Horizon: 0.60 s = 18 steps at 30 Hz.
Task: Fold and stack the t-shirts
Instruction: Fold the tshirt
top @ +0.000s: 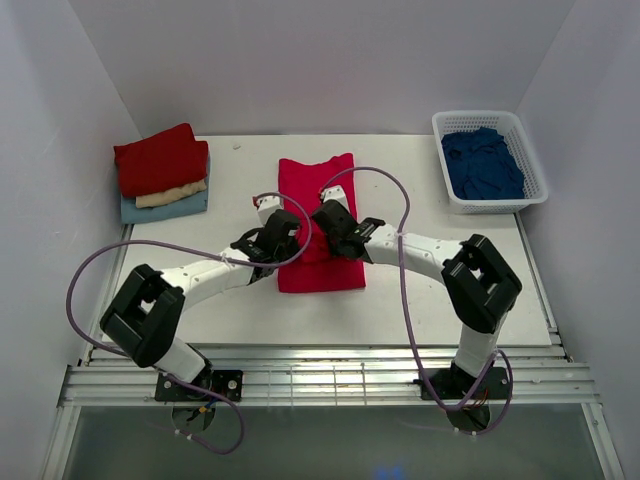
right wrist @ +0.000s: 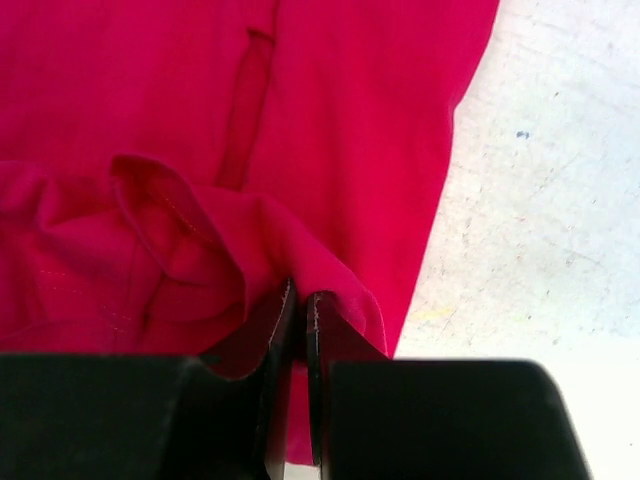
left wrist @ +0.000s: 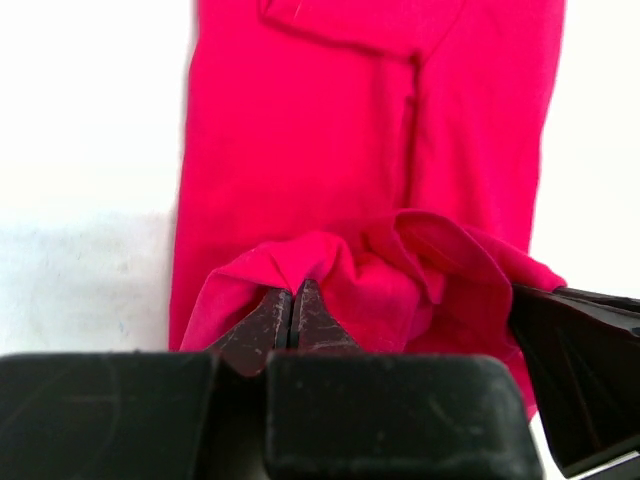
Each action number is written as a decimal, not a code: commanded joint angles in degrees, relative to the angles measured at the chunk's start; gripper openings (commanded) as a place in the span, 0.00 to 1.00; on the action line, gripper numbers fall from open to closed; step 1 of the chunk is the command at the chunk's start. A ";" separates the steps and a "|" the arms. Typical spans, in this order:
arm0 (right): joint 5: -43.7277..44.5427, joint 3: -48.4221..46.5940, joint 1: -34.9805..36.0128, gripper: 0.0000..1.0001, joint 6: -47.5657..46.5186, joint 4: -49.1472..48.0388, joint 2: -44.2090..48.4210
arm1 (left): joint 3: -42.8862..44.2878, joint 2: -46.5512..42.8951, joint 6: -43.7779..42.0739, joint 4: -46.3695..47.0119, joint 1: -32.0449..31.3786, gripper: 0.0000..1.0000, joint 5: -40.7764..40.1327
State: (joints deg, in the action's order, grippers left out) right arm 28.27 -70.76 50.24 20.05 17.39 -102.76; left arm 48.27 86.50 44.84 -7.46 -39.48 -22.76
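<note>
Both left gripper (left wrist: 292, 303) and right gripper (right wrist: 300, 298) are clamping the crimson t-shirt (top: 318, 178) mid-frame, seemingly holding its edge up for folding.

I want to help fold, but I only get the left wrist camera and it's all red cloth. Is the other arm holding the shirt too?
Observer: Yes. The right gripper is shut on a bunched edge of the crimson t-shirt.
Operator: Are any shirts folded already?
Observer: Three lie stacked at the far left corner of the table: a dark red t-shirt on top, a cream one under it, and a pale blue one at the bottom.
Operator: Is anything left to fold?
Observer: A white lattice basket at the far right holds crumpled navy clothes.
</note>
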 commanded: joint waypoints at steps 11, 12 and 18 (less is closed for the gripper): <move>0.81 -7.37 -5.32 0.08 -4.06 -1.92 -8.68 | 6.92 12.55 -4.85 7.02 5.21 0.00 5.28; 1.60 -7.55 -5.59 0.08 -4.14 -1.92 -9.38 | 7.10 13.16 -5.20 7.02 5.38 0.00 4.84; 10.12 -10.62 -6.56 0.31 -7.21 -2.27 -8.43 | 12.62 14.05 -10.64 8.78 5.73 0.42 -3.15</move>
State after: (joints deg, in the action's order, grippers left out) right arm 31.40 -76.97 44.36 15.90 16.62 -112.90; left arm 56.12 101.97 38.15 -1.52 -34.20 -20.49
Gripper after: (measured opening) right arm 0.279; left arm 0.366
